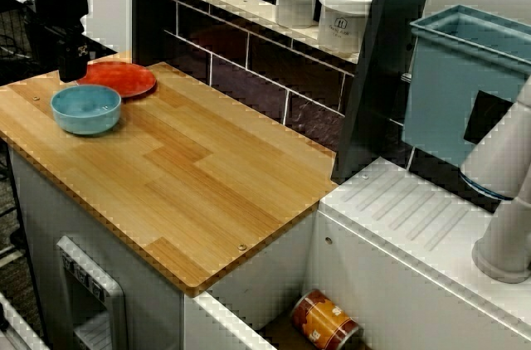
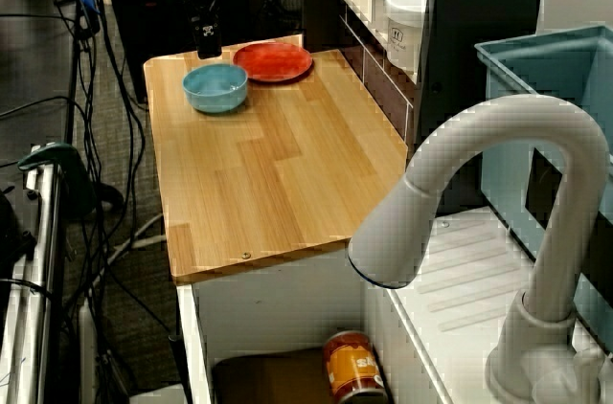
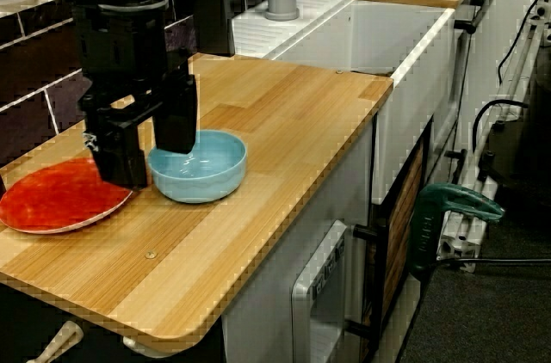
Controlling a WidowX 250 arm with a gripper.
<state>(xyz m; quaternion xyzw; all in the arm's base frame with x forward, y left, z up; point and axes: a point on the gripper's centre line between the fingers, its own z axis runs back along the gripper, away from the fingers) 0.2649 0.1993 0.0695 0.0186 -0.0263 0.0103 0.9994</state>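
Blue bowl (image 3: 202,172) is sitting upright on the wooden bench (image 3: 293,113), toward the board's 10 o'clock corner in the view facing the tiled wall. The black tool (image 3: 151,161) is hanging straight down at the bowl's rim with its fingers (image 3: 176,118) spread apart and gripping nothing. In the close view from the bench's end, one finger is standing outside the bowl, between it and the camera, and the other is standing outside the rim at 9 o'clock, above the near edge of a red plate (image 3: 52,201). I cannot tell whether either finger is touching the bowl. The plate is lying flat just beside the bowl, at the bowl's 9 o'clock in that close view. Two white jars (image 1: 344,17) are standing on the wall shelf (image 1: 241,3), well apart from the bowl. A can (image 1: 325,323) is lying on its side in the sink (image 1: 249,317) under a white faucet (image 2: 498,193).
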